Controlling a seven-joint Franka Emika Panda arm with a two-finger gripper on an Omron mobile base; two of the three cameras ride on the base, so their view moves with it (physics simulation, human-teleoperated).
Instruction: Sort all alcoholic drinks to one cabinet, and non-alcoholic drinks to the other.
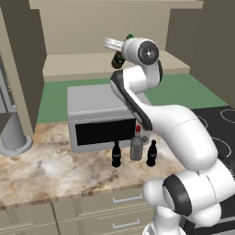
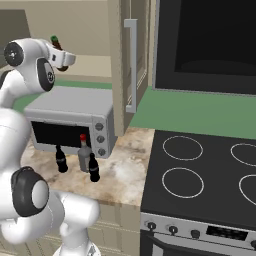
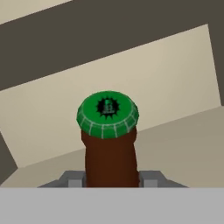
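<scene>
Your gripper (image 3: pixel 112 177) is raised high, up at the level of the open cabinet (image 1: pixel 105 59) above the counter. Its jaws are closed tight on the neck of the brown beer bottle (image 3: pixel 110 162); in the hand view 1 grey finger pad (image 3: pixel 72 178) sits on each side of the neck, touching it. The green crown cap (image 3: pixel 108 112) points up, tilted back toward the hand.

From the left base view, you see the bottle's dark body (image 1: pixel 118 59) hanging just beside the white wrist, in front of the cabinet shelf. From the right base view, the cap and a bit of the neck (image 2: pixel 55 42) show above the wrist; the base shows below the gripper, and the part between is hidden.

Down on the marble counter (image 1: pixel 41 165), 3 drinks stand upright in a row in front of the silver toaster oven (image 1: pixel 98 117):
- 1 black cola bottle (image 1: pixel 116 154) on the left of the row as the left base view shows it.
- 1 grey bottle with a red cap (image 1: pixel 137 144) in the middle, taller and wider.
- 1 more black cola bottle (image 1: pixel 152 153) on the right.

They stand near each other; you cannot tell whether any touch.

The black stove (image 2: pixel 210 175) lies to the right of the counter.
</scene>
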